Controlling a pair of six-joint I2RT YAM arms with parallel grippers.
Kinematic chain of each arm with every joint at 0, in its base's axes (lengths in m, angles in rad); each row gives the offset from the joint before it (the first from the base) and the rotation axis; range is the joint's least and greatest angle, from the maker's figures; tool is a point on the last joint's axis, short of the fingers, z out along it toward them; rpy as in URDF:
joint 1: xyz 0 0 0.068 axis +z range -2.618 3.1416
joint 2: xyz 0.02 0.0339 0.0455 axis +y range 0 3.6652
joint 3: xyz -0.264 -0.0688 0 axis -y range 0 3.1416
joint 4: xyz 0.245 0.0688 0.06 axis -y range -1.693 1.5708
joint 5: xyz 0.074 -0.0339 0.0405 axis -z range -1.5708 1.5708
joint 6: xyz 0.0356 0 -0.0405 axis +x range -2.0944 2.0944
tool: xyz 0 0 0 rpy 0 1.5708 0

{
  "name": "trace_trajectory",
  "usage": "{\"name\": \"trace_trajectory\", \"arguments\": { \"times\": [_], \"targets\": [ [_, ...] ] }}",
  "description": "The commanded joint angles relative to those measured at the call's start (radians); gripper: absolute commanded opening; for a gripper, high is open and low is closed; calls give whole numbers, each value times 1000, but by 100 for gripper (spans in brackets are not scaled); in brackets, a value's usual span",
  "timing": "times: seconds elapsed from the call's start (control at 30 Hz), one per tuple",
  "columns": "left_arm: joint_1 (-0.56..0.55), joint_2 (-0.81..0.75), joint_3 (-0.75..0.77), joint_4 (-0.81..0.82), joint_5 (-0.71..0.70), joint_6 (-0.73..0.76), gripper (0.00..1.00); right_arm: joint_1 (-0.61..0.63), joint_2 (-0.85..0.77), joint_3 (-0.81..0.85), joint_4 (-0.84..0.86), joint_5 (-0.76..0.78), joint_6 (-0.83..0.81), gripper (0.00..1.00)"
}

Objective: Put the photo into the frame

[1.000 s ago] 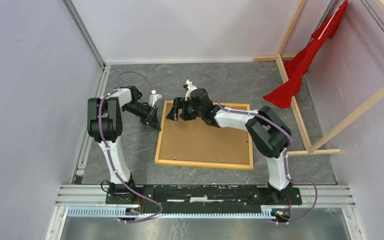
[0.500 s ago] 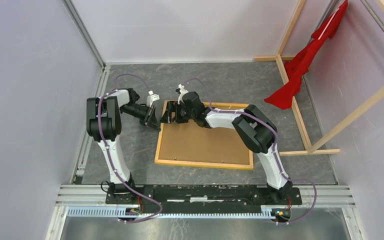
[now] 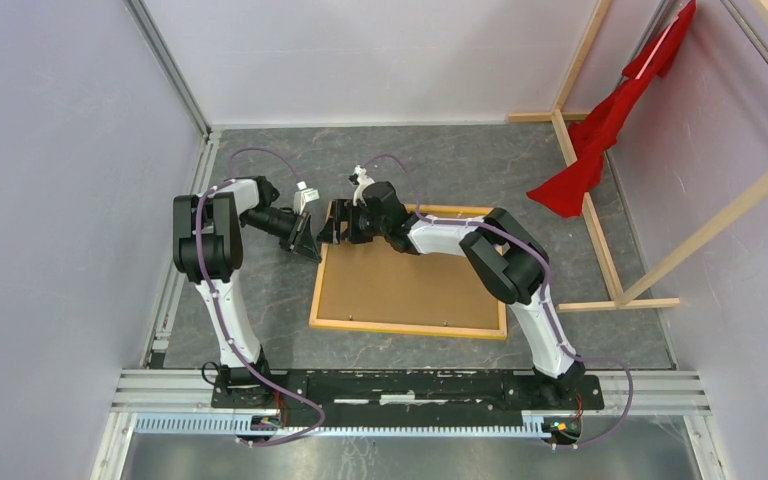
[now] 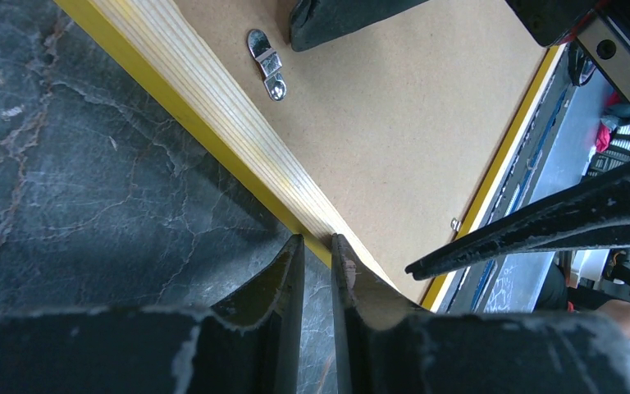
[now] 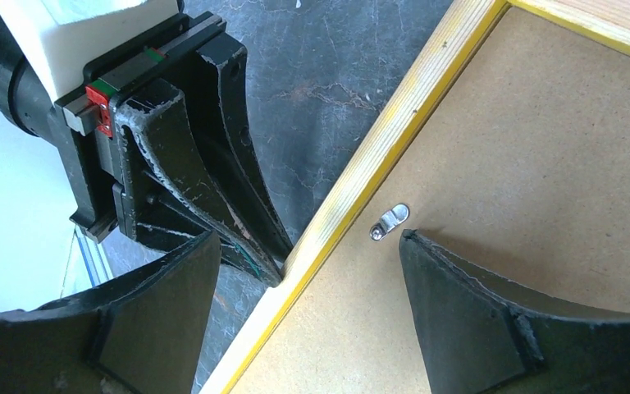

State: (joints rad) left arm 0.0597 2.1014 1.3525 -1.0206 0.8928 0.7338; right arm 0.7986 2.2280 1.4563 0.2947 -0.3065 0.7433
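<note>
The left hand (image 4: 317,240) has its fingers drawn together, with only a thin slit between them, and their tips rest against the yellow outer edge of the frame (image 4: 213,98) where it meets the table (image 4: 90,180). The hand tilts down and to the right from a forearm that runs out sideways from a raised elbow. The upper link stands nearly upright over the base. The right hand (image 5: 308,242) is spread wide and straddles that same left rail. One finger (image 5: 476,312) is over the brown board (image 5: 541,164), just beside a small metal clip (image 5: 387,220). The other finger (image 5: 156,312) is over the table outside the frame, close to the left hand's tips. Whether either of its fingers touches the surface below cannot be told. The right arm bends at the elbow above the frame's right side (seen from the top camera), and its forearm stretches left along the far rail to the far-left corner. The frame lies flat on the table with its light wood back up, and the board fills its opening. The photo cannot be seen in any view. Wooden beams (image 3: 600,240) with a red cloth (image 3: 600,130) stand well apart at the right.
</note>
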Motion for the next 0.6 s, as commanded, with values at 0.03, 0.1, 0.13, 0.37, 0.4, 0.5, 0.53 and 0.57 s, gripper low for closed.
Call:
{"name": "trace_trajectory", "arguments": {
  "times": [0.03, 0.1, 0.13, 0.37, 0.4, 0.5, 0.53, 0.57],
  "targets": [
    [0, 26, -12, 50, -51, 27, 24, 12, 41, 39, 7, -8, 11, 87],
    [0, 25, -12, 50, -52, 28, 24, 13, 46, 44, 8, -8, 14, 87],
    [0, 24, -12, 50, -53, 27, 24, 12, 48, 45, 9, -7, 15, 87],
    [0, 25, -13, 50, -56, 29, 24, 13, 65, 56, 19, -17, 27, 87],
    [0, 25, -12, 50, -56, 29, 24, 12, 68, 59, 20, -18, 27, 87],
    [1, 25, -13, 50, -57, 29, 24, 13, 77, 70, 18, -21, 28, 87],
    [0, 25, -13, 50, -57, 29, 24, 13, 80, 74, 19, -23, 29, 87],
    [1, 23, -13, 51, -58, 29, 24, 13, 84, 78, 19, -28, 31, 87]
  ]
}}
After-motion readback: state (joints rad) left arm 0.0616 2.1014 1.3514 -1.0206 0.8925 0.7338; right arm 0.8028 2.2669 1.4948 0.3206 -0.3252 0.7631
